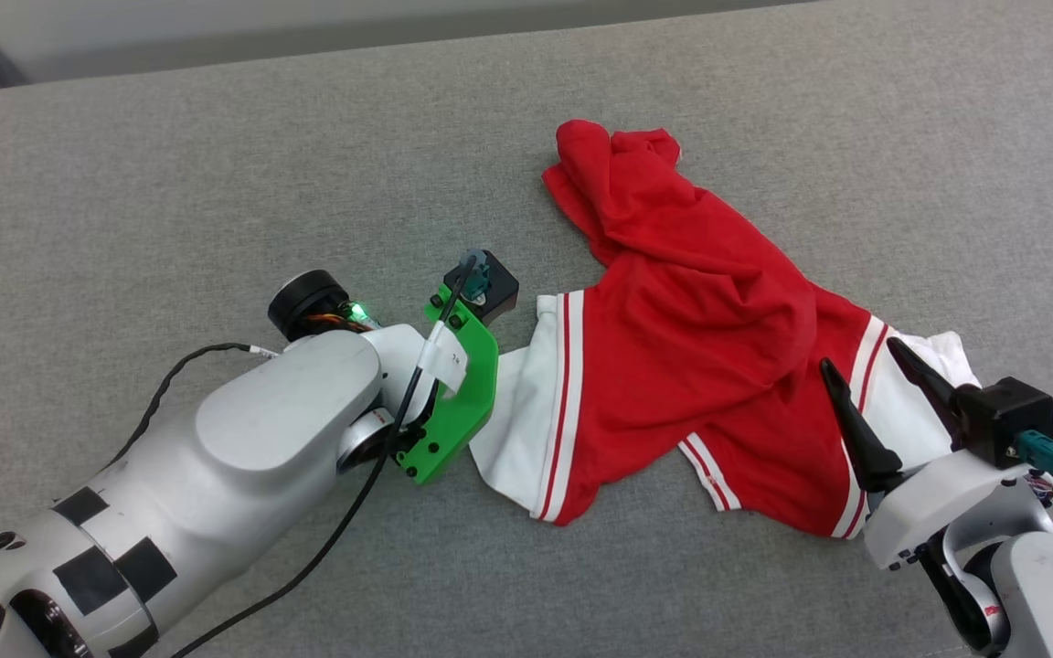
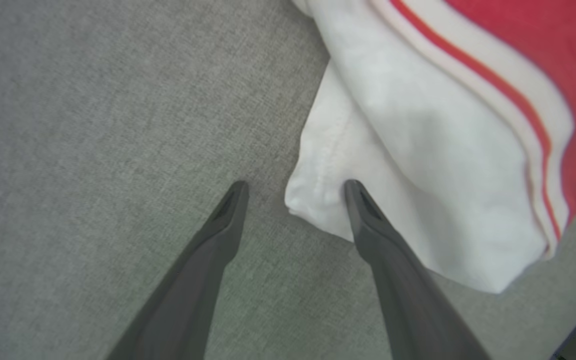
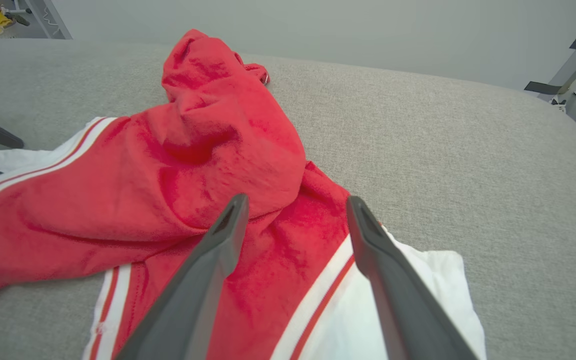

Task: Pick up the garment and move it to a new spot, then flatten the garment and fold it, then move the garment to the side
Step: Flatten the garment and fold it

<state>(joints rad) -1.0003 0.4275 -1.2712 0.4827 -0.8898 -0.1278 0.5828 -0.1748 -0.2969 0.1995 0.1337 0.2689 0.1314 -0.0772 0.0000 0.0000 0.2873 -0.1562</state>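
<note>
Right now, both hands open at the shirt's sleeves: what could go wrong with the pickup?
1. The left hand straddles just the white sleeve corner, one finger over bare grey cushion: closing may catch only the hem and slip.
2. The right hand sits over the striped border and white sleeve of the garment: it may pinch several layers and lift it twisted.

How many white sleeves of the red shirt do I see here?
2. One white sleeve lies at the left hand; the other sleeve lies by the right hand. The shirt is crumpled, so parts may be hidden.
</note>
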